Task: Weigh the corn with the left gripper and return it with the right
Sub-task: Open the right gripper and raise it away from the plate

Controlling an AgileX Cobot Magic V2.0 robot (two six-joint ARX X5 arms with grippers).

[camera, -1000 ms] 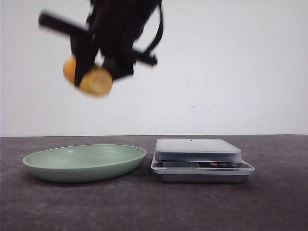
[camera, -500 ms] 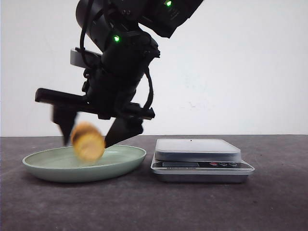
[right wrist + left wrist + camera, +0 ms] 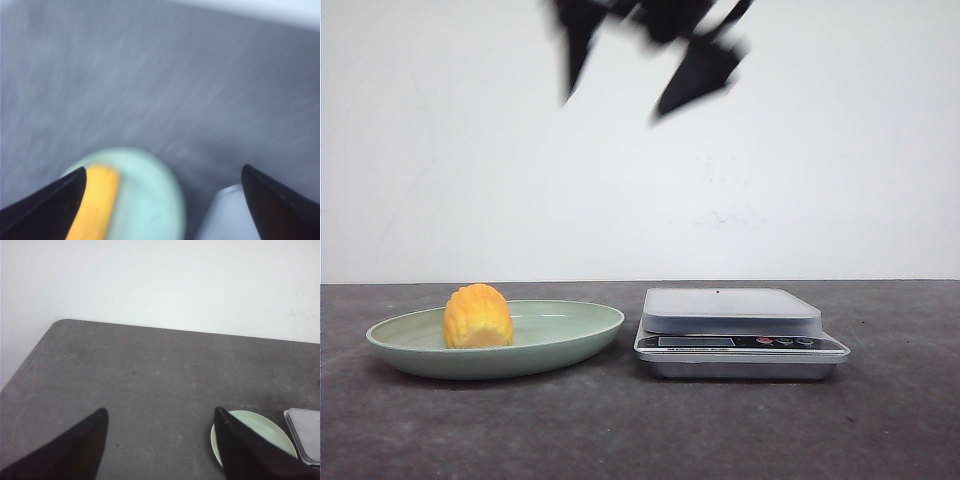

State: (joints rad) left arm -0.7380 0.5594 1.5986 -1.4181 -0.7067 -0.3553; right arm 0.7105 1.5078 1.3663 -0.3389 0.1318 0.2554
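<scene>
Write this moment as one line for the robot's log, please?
corn: lying in green plate | scale: bare | right gripper: open, raised above | left gripper: open, holding nothing

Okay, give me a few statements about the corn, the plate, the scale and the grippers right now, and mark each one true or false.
1. The corn lies in the green plate. True.
2. The scale has the corn on its platform. False: the platform is bare.
3. The right gripper is open with nothing between its fingers. True.
4. The plate sits to the right of the scale in the front view. False: it is to the left.
5. The left gripper holds the corn. False: it is open and empty.
</scene>
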